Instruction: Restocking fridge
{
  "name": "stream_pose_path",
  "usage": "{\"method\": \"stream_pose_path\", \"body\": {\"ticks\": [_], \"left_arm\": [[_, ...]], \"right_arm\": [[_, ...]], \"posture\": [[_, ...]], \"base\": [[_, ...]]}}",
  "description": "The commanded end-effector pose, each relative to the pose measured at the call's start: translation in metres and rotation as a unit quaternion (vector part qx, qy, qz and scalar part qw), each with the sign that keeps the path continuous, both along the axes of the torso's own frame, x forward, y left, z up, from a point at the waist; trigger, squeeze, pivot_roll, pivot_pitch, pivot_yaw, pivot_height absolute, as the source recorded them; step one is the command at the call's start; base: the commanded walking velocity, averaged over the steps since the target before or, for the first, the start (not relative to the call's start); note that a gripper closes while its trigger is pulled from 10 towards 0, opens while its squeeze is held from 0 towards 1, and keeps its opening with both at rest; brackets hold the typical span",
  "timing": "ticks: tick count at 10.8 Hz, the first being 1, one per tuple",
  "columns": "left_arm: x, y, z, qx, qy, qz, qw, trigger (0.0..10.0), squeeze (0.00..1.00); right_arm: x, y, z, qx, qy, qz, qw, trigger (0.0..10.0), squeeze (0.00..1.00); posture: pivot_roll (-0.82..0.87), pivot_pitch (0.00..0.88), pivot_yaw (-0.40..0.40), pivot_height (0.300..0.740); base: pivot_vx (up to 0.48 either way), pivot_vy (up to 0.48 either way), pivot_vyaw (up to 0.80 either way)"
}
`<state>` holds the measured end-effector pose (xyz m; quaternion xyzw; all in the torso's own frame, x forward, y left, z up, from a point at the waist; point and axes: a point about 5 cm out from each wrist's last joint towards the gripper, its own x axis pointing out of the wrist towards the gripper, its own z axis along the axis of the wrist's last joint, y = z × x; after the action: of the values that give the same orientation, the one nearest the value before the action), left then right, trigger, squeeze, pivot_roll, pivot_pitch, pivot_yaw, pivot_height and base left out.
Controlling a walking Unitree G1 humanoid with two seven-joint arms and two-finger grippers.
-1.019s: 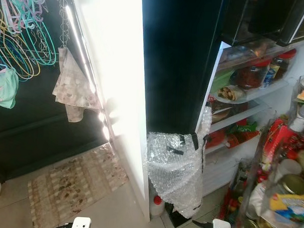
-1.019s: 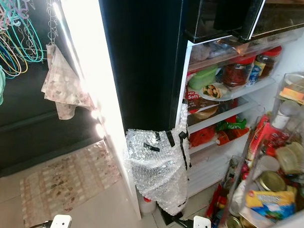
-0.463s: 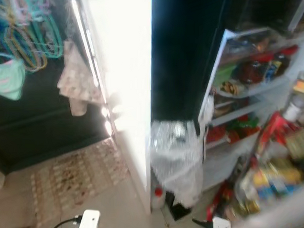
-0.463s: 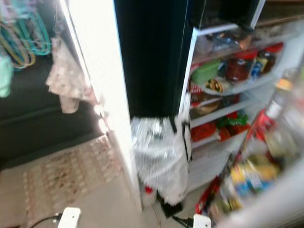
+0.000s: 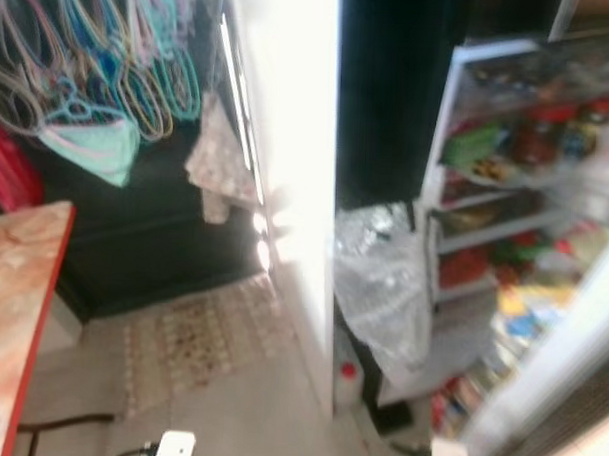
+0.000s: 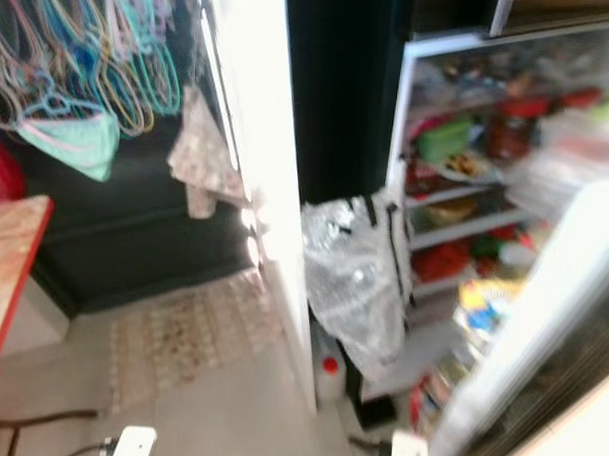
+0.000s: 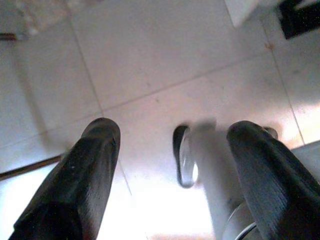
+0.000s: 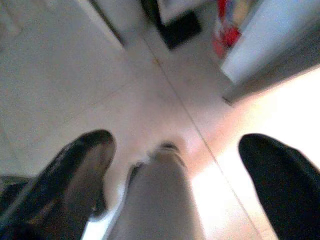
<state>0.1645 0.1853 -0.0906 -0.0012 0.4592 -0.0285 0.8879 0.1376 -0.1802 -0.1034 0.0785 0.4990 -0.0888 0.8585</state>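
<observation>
the fridge (image 6: 466, 184) stands open at the right of the scene, its shelves crowded with jars and packets, all blurred. its door (image 6: 541, 326) swings out at the near right. a bubble-wrap bag (image 6: 358, 280) hangs at the fridge's left edge, a small bottle (image 6: 328, 377) on the floor below it. to the left are hangers (image 5: 100, 71), a rug (image 5: 201, 334) and a bench (image 5: 17, 308) edge. both arms hang low over the tiled floor: left pincer (image 7: 170, 165) spread wide and empty, right pincer (image 8: 175, 175) likewise wide and empty. nothing is in hand, so the restocking looks between items, with fetching the next one left to do
</observation>
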Motion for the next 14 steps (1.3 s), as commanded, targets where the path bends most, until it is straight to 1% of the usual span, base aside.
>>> {"method": "stream_pose_path", "body": {"ticks": [1, 2, 3, 4, 5, 6, 7, 8, 9, 10, 11, 12, 13, 14], "left_arm": [[-0.002, 0.001, -0.001, 0.006, 0.006, -0.007, 1.0, 10.0, 0.0], [-0.002, 0.001, -0.001, 0.006, 0.005, -0.007, 1.0, 10.0, 0.0], [-0.002, 0.001, -0.001, 0.007, 0.005, -0.006, 1.0, 10.0, 0.0], [-0.003, 0.001, -0.001, 0.007, 0.007, -0.007, 1.0, 10.0, 0.0], [-0.003, 0.0, -0.002, 0.008, 0.008, -0.007, 1.0, 10.0, 0.0], [-0.003, 0.001, -0.002, 0.008, 0.008, -0.006, 1.0, 10.0, 0.0], [-0.004, 0.002, -0.002, 0.007, 0.007, -0.005, 1.0, 10.0, 0.0], [-0.004, 0.003, -0.001, 0.007, 0.007, -0.005, 1.0, 10.0, 0.0], [-0.005, 0.006, -0.001, 0.01, 0.008, -0.006, 1.0, 10.0, 0.0], [-0.008, 0.012, -0.001, 0.011, 0.007, -0.005, 1.0, 10.0, 0.0], [-0.008, 0.013, -0.001, 0.012, 0.007, -0.007, 1.0, 10.0, 0.0], [-0.008, 0.016, -0.001, 0.013, 0.007, -0.005, 1.0, 10.0, 0.0], [-0.008, 0.017, 0.0, 0.012, 0.007, -0.005, 1.0, 10.0, 0.0], [-0.008, 0.018, 0.0, 0.012, 0.008, -0.005, 1.0, 10.0, 0.0]], "right_arm": [[0.004, 0.002, 0.002, 0.003, -0.012, -0.011, 1.0, 10.0, 0.0], [0.005, 0.001, 0.002, -0.001, -0.016, -0.013, 1.0, 10.0, 0.0], [0.005, 0.0, 0.002, -0.009, -0.021, -0.035, 0.999, 10.0, 0.0], [0.001, -0.004, 0.002, -0.029, -0.019, -0.104, 0.994, 10.0, 0.0], [-0.002, -0.006, 0.002, -0.05, -0.012, -0.128, 0.99, 10.0, 0.0], [-0.008, -0.007, 0.0, -0.056, 0.002, -0.217, 0.974, 10.0, 0.0], [-0.009, -0.009, 0.002, -0.078, -0.002, -0.235, 0.969, 10.0, 0.0], [-0.01, -0.009, 0.002, -0.081, -0.008, -0.256, 0.963, 10.0, 0.0], [0.019, -0.078, 0.037, -0.188, -0.104, -0.32, 0.923, 10.0, 0.0], [0.009, -0.106, 0.037, -0.202, -0.093, -0.285, 0.932, 10.0, 0.0], [0.017, -0.104, 0.042, -0.211, -0.118, -0.262, 0.934, 10.0, 0.0], [0.028, -0.104, 0.053, -0.23, -0.163, -0.278, 0.918, 10.0, 0.0], [0.032, -0.107, 0.062, -0.254, -0.184, -0.291, 0.904, 10.0, 0.0], [0.028, -0.111, 0.065, -0.272, -0.188, -0.31, 0.892, 10.0, 0.0]], "posture": [[0.0, 0.0, 0.035, 0.74], [0.0, 0.0, 0.035, 0.74], [0.0, 0.0, 0.035, 0.74], [0.0, 0.0, 0.035, 0.74], [-0.01, 0.0, 0.033, 0.74], [-0.01, 0.0, 0.032, 0.74], [-0.01, 0.0, 0.032, 0.74], [-0.01, 0.0, 0.032, 0.74], [-0.02, 0.0, 0.034, 0.74], [-0.02, 0.0, 0.039, 0.74], [-0.02, 0.0, 0.039, 0.74], [-0.03, 0.0, 0.04, 0.74], [-0.03, 0.0, 0.04, 0.74], [-0.03, 0.0, 0.04, 0.74]], "base": [[0.0, 0.0, 0.0], [0.0, 0.0, 0.0], [0.0, 0.0, 0.0], [0.0, 0.0, 0.0], [0.0, 0.0, 0.0], [0.0, 0.0, 0.0], [0.0, 0.0, 0.0], [0.0, 0.0, 0.0], [0.0, 0.0, 0.0], [0.0, 0.0, 0.0], [0.0, 0.0, 0.0], [0.0, 0.0, 0.0], [0.0, 0.0, 0.0], [0.0, 0.0, 0.0]]}}
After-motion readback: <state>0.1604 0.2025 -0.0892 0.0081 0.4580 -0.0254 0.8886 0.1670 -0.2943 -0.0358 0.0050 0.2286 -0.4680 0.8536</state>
